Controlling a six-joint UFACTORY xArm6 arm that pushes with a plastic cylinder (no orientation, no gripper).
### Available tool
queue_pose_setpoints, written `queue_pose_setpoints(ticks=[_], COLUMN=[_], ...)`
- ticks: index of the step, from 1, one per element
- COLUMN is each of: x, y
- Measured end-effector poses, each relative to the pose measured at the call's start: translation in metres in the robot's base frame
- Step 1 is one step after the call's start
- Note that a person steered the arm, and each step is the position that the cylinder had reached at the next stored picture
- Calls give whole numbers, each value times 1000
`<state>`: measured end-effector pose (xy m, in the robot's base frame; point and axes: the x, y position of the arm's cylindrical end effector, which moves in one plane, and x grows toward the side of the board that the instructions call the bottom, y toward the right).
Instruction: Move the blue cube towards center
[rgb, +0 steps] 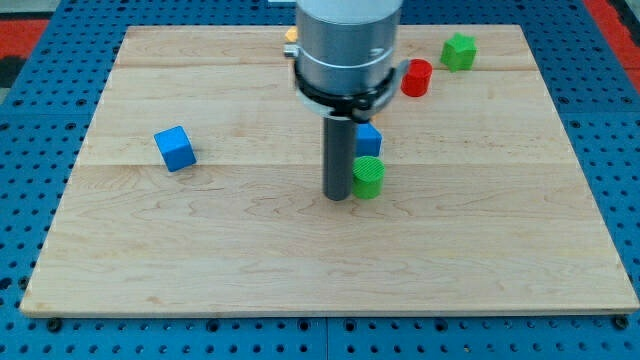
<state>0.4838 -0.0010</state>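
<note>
Two blue blocks lie on the wooden board (300, 260): the blue cube (175, 148) sits alone well to the view's left of the rod, while a second blue block (368, 139) shows partly behind the rod, just above a green cylinder (368, 176). The arm has no fingers, only the dark rod, whose tip (338, 197) rests on the board touching or just beside that green cylinder's left side. Further from the blue cube, toward the view's top right, stand a red cylinder (416, 77) and a green block (459, 51), and a sliver of an orange block (290, 35) shows at the arm's left edge.
</note>
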Motion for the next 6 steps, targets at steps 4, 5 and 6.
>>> queue_pose_setpoints(ticks=[4, 5, 6], x=[-74, -70, -12], y=[-230, -189, -139])
